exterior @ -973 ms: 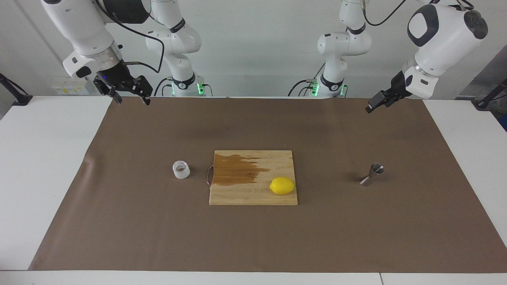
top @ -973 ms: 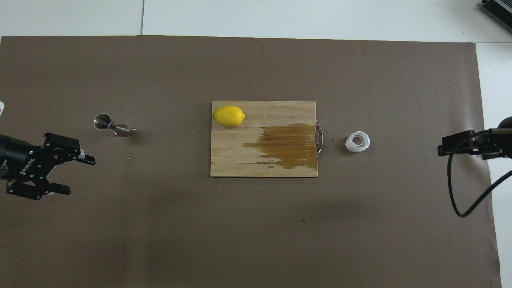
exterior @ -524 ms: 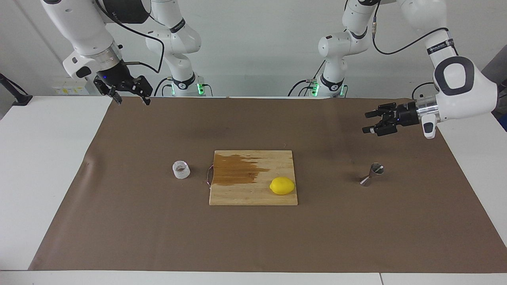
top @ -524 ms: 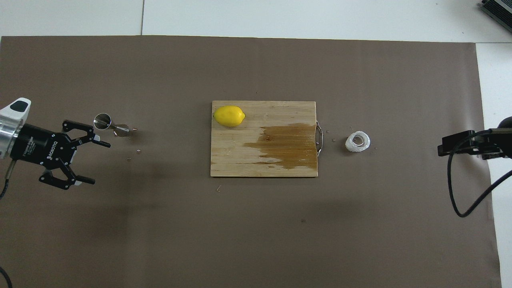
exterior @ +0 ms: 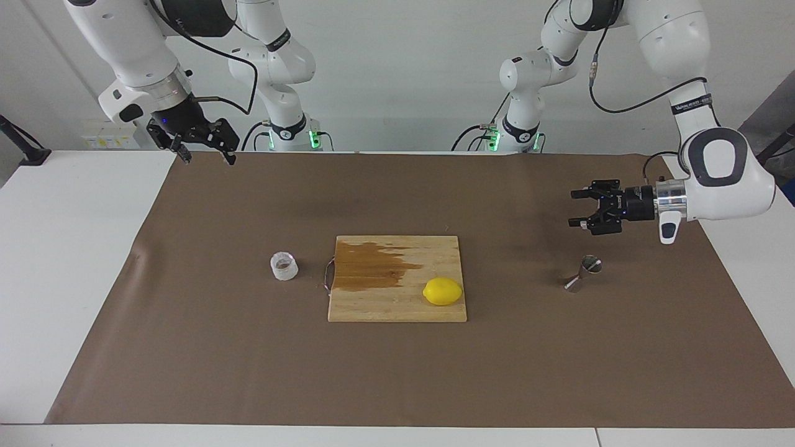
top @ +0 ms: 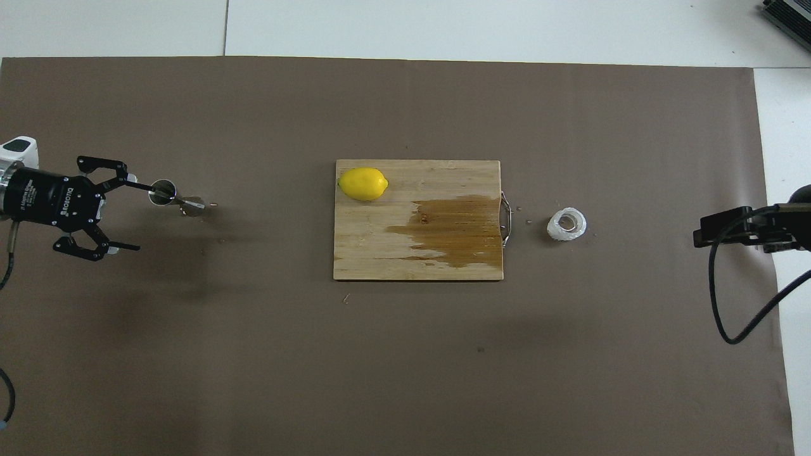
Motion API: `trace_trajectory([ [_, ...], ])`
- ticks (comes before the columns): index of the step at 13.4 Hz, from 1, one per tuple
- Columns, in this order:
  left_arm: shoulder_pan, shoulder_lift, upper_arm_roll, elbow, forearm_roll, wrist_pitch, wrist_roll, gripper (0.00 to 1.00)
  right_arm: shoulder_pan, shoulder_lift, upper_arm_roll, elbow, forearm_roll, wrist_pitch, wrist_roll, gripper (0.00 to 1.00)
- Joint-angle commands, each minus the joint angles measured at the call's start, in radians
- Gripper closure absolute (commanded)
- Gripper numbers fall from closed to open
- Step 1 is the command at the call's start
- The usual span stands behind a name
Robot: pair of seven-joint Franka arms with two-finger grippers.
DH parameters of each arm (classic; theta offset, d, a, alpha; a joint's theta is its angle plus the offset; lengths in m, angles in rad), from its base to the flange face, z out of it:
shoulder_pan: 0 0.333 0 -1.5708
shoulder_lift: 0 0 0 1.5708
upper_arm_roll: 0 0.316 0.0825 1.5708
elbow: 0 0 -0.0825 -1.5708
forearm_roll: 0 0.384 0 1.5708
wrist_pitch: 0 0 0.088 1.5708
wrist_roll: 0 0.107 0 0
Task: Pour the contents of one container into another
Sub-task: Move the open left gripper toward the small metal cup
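1 right gripper [exterior: 203, 155] upper left of facing view, waiting, fingers apart, empty. 1 left gripper [exterior: 577, 208] right of frame, over mat, spread wide, empty. 1 clear cup [exterior: 284, 266] left of centre. 1 jigger [exterior: 582, 274] right of centre. 1 board [exterior: 397, 304], 1 lemon [exterior: 443, 291] on it.

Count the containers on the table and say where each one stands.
2. The clear cup stands on the brown mat beside the cutting board's handle; the steel jigger stands toward the left arm's end. None looks hidden.

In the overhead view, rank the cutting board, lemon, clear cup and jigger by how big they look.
1. cutting board, by far
2. lemon
3. clear cup
4. jigger, close to the cup in apparent size, so those two are uncertain
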Motion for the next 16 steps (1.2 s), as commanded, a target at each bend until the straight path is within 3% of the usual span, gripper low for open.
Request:
trace_trajectory([
  [1,0.037,0.058,-0.028,0.07,-0.062,0.052,-0.064,0.0,-0.008,-0.01,0.009,-0.01,-0.008,-0.007,0.009,0.0],
  [4,0.047,0.084,-0.037,0.075,-0.081,0.113,-0.121,0.0,-0.008,-0.01,0.007,-0.01,-0.009,-0.007,0.009,0.0],
  [7,0.058,0.159,-0.048,0.084,-0.081,0.113,-0.121,0.0,-0.008,-0.01,0.009,-0.01,-0.008,-0.007,0.009,0.0],
  [16,0.063,0.231,-0.054,0.067,-0.107,0.136,-0.124,0.0,-0.008,-0.01,0.009,-0.01,-0.008,-0.007,0.009,0.0],
])
